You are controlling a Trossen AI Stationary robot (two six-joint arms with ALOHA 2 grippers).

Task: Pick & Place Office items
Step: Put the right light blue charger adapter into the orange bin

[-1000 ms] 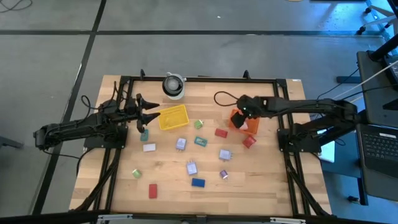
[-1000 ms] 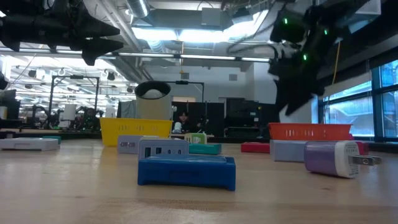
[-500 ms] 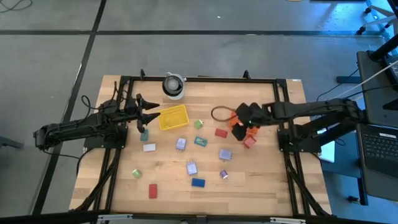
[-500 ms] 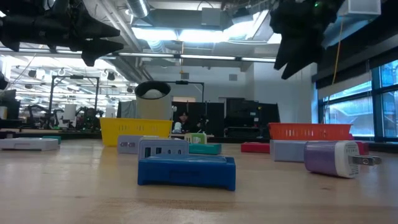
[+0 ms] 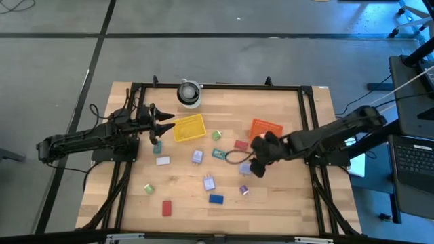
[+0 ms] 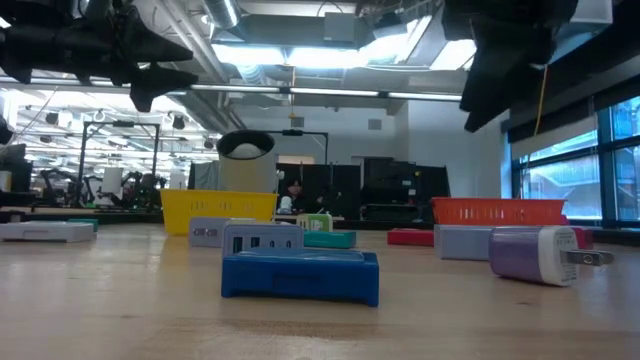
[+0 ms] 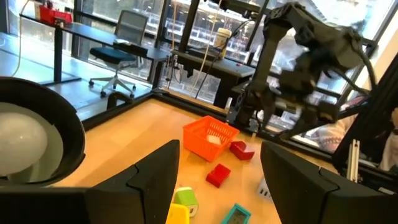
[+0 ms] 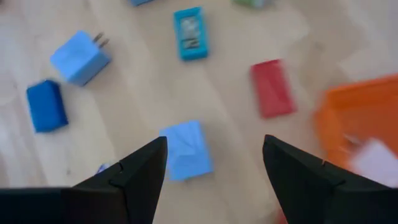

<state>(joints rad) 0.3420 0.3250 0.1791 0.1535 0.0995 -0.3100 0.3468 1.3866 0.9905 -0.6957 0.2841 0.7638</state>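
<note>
Your right gripper [image 8: 213, 163], jaws wide and empty, hovers over a light-blue block [image 8: 185, 149] mid-surface [image 5: 285, 203]; your left gripper [image 5: 159, 129], jaws wide, waits beside the yellow basket [image 5: 188, 127].

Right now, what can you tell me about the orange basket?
The orange basket is a small mesh tray, plastic by the look of it, sitting flat on the wooden table on the right arm's side. Something pale lies inside it. A red block lies near it without touching. The right gripper hangs open over the table beside it, not touching it.
</note>
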